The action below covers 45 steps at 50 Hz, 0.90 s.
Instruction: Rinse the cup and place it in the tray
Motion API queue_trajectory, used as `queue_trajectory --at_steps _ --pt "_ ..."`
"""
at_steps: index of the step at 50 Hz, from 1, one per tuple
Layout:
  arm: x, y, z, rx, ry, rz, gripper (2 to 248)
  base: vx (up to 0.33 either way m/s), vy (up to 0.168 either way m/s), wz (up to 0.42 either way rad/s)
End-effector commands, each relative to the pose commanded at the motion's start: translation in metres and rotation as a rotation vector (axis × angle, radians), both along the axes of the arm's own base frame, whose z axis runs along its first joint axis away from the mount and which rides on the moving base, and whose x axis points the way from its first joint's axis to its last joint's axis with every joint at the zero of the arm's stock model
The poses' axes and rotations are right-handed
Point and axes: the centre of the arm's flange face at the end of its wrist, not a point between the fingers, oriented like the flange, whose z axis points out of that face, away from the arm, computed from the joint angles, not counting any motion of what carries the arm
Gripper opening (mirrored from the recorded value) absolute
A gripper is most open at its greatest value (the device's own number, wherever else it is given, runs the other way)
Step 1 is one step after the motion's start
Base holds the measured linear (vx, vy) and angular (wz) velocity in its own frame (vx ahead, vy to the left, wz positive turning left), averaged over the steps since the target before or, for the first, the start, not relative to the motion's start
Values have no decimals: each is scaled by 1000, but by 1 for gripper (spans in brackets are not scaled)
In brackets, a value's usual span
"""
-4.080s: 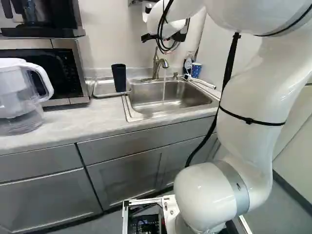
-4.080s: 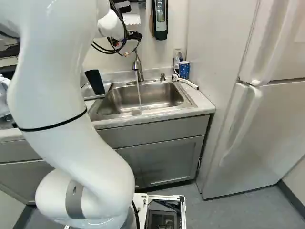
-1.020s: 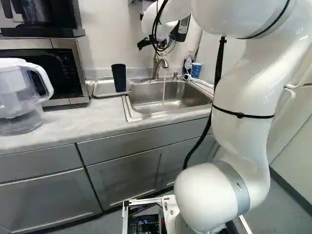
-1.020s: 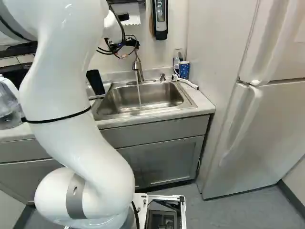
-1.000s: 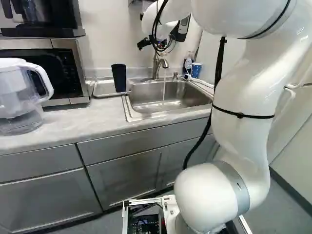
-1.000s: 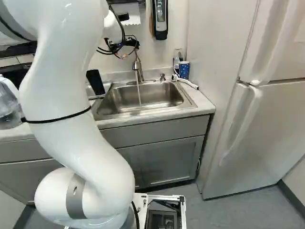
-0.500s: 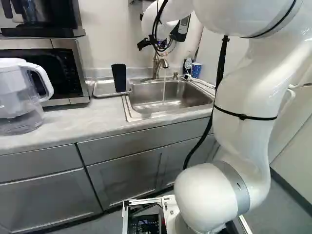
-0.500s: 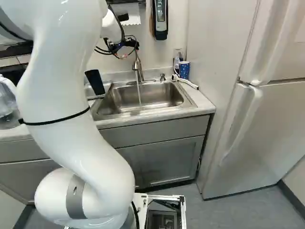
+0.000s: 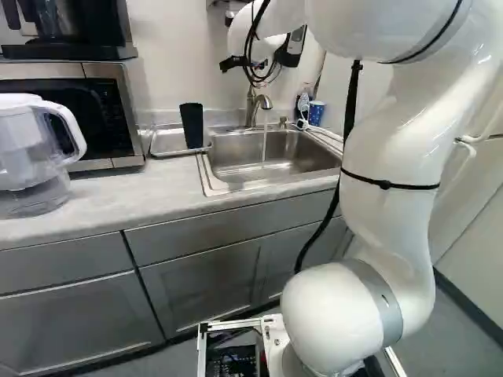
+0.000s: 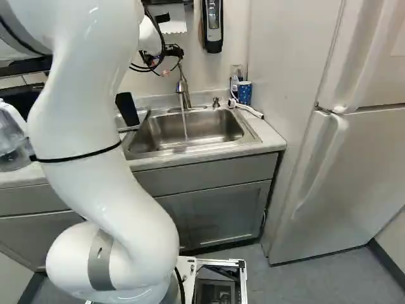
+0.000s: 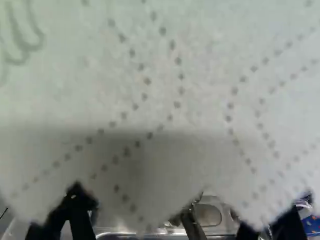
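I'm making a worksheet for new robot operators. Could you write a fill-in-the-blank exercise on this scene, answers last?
Water runs from the ____ into the sink.
The black cup stands on the metal ____ beside the sink.
The small patterned cup behind the sink is mostly ____ in colour.
The gripper has its two fingers standing ____, not closed together.

Missing words: faucet; tray; blue; apart.

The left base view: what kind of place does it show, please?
Probably a small kitchen or break room: a sink with water running from the faucet, a microwave, and a water filter pitcher on the counter.
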Motion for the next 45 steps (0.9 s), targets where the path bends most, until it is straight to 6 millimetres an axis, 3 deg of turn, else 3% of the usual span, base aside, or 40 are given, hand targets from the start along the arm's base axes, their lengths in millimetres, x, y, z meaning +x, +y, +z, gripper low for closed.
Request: queue_trajectory --at_steps 13,45 --pt "6 10 -1 0 -3 14 247 0 0 0" --pt "3 7 0 0 -1 10 247 0 0 0"
